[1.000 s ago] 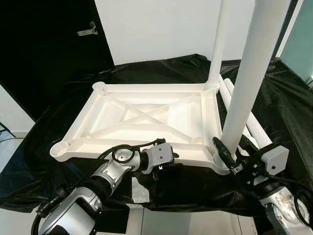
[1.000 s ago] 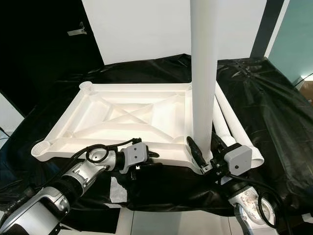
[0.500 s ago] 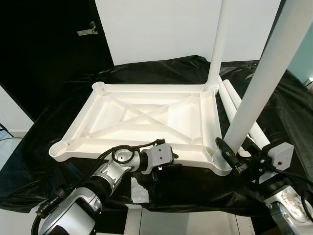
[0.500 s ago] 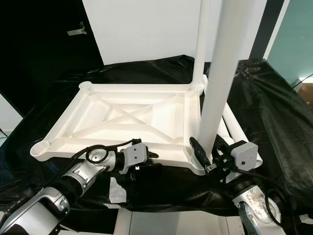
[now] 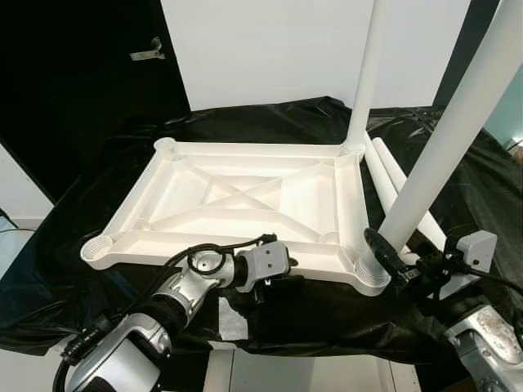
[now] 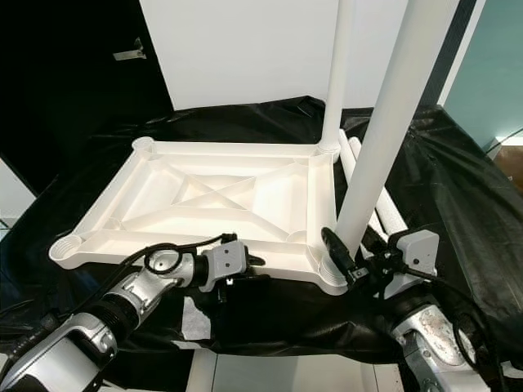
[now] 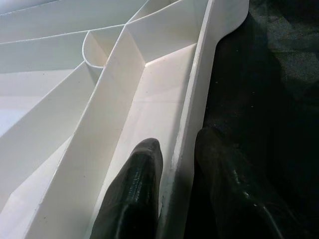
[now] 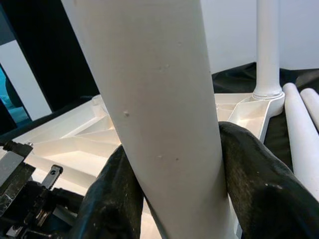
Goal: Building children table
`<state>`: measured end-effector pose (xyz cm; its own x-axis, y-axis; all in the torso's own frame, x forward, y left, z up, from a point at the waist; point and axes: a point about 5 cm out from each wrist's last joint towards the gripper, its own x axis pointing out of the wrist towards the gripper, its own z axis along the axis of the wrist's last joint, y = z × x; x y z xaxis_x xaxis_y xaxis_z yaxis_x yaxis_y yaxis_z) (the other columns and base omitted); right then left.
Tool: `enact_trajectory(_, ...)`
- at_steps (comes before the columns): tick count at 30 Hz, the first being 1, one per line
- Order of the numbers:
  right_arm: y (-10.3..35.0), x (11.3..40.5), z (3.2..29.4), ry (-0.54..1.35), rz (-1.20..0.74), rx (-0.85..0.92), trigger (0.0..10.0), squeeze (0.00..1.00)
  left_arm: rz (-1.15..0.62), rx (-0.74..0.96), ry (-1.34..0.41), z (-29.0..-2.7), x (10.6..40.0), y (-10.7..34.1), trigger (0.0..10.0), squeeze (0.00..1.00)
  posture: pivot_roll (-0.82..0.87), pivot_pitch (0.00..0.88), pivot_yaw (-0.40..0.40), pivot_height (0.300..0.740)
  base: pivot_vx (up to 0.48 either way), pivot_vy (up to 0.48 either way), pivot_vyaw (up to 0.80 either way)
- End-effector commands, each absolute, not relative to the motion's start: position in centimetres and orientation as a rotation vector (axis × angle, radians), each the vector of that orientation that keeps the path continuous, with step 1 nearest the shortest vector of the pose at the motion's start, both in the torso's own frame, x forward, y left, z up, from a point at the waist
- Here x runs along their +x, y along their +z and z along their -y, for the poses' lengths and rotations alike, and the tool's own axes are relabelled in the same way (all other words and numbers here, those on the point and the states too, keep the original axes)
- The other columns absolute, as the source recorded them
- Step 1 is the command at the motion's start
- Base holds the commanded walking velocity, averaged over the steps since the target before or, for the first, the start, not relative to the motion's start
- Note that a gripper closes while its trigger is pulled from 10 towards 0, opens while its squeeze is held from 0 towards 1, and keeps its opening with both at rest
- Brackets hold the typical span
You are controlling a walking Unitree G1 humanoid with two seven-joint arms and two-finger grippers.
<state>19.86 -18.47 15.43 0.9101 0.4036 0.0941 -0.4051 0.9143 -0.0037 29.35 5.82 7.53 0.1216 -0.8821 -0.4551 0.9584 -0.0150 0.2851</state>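
The upturned tabletop [image 5: 245, 196] looks like smooth white plastic with a soft sheen, its ribs moulded in. The leg [image 6: 384, 135] in the right pincer [image 6: 353, 260] is the same smooth white plastic, faintly pitted up close. A black, crinkled, glossy sheet [image 5: 458, 171] covers the worktop. The left pincer's fingers [image 7: 134, 194] are shiny black, slightly textured. The arms [image 5: 131, 347] are brushed silver metal.

Light: bright, even, from above
Glare: white tabletop [image 5: 245, 196] washed out
Focus: sharp; black cloth [image 5: 327, 302] glossy
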Motion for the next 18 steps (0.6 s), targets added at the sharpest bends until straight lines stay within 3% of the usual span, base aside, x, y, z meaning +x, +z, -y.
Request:
enact_trajectory(1, 10.7, 19.1, 18.6, 0.396, -0.21, 0.144, 10.0, 0.0, -0.383, 0.62, -1.672, -6.8, 27.0, 4.4, 10.0, 0.0, -0.24, 0.048, 0.082, 0.74, 0.0, 0.0, 0.0)
enact_trajectory(10, 11.0, 19.6, 20.0, 0.364, -0.266, 0.18, 10.0, 0.0, -0.382, 0.617, -1.671, -6.6, 27.0, 4.4, 10.0, 0.0, -0.25, 0.044, 0.078, 0.74, 0.0, 0.0, 0.0)
enact_trajectory(18, 12.4, 20.8, 20.2, 0.465, -0.287, 0.1, 10.0, 0.0, -0.38, 0.615, -1.668, -6.4, 27.0, 4.3, 10.0, 0.0, -0.24, 0.039, 0.068, 0.74, 0.0, 0.0, 0.0)
